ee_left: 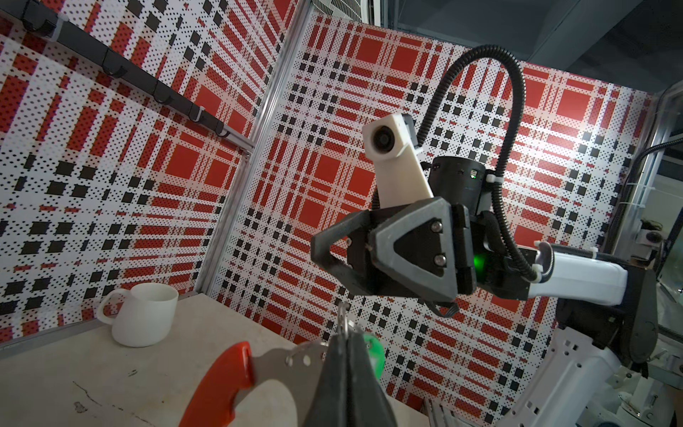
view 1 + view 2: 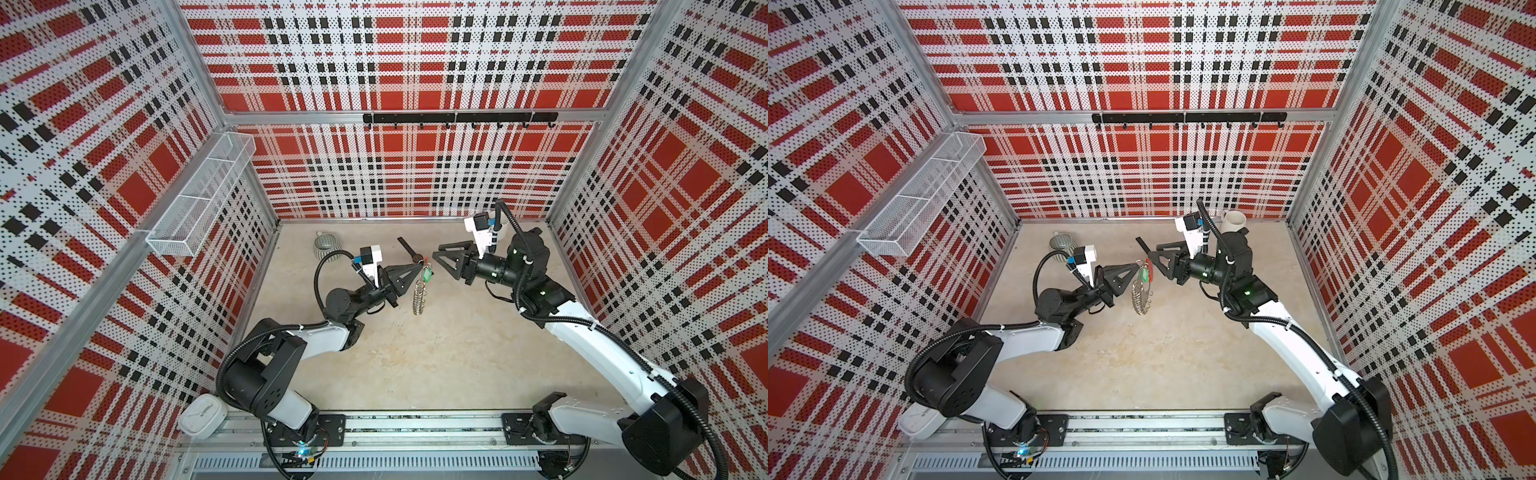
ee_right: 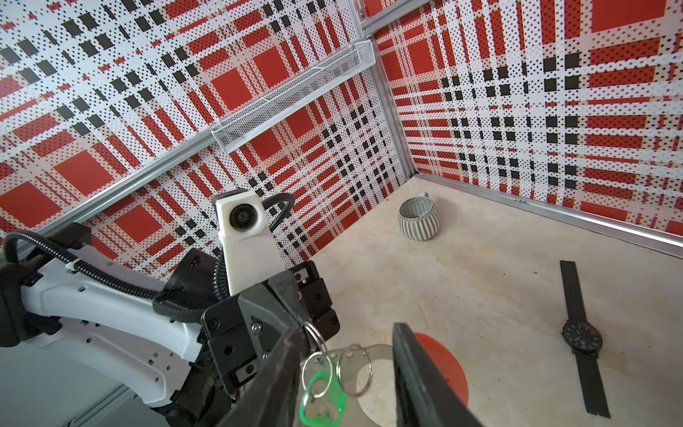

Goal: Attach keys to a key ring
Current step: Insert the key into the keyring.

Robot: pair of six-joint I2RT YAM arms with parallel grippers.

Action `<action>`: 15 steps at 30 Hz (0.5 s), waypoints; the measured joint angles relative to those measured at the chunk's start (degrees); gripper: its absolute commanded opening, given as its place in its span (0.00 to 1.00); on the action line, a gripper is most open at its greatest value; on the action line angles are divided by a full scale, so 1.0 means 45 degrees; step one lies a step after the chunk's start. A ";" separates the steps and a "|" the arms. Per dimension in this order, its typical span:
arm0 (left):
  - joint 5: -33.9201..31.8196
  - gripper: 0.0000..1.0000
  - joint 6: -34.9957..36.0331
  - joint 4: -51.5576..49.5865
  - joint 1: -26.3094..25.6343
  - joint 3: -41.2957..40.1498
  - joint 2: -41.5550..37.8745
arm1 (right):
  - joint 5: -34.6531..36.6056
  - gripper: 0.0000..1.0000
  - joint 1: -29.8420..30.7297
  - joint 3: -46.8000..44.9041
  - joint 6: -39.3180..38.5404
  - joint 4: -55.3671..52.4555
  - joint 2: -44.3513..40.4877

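The key ring [image 2: 417, 297] is pinched by the left end effector [image 2: 420, 266], aloft near the watch [image 3: 582, 338]. The likely light, slippery key [image 3: 323, 395] is faced by the spread right end effector [image 3: 347, 331]; its flat faces are best gripped.

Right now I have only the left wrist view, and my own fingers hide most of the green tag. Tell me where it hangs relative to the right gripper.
Observer: In the right wrist view the green key tag dangles in line with the gap between the right gripper's open fingers.
Operator: Report how the key ring hangs below my frame.
Observer: In a top view the key ring hangs edge-on from the shut left gripper. Its lower end does not reach the table.
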 measured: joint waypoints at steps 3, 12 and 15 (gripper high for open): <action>-0.0296 0.00 0.0044 -0.0175 -0.0024 -0.0087 -0.0316 | -0.0253 0.44 0.0000 -0.0073 0.0180 0.0311 0.0126; -0.1394 0.00 0.0923 -0.1321 -0.0529 -0.0398 -0.1336 | -0.1166 0.35 0.0000 0.0155 0.0573 0.0758 0.1185; -0.1627 0.00 0.1039 -0.1608 -0.0612 -0.0529 -0.1467 | -0.1477 0.35 0.0000 0.0160 0.0763 0.0889 0.1258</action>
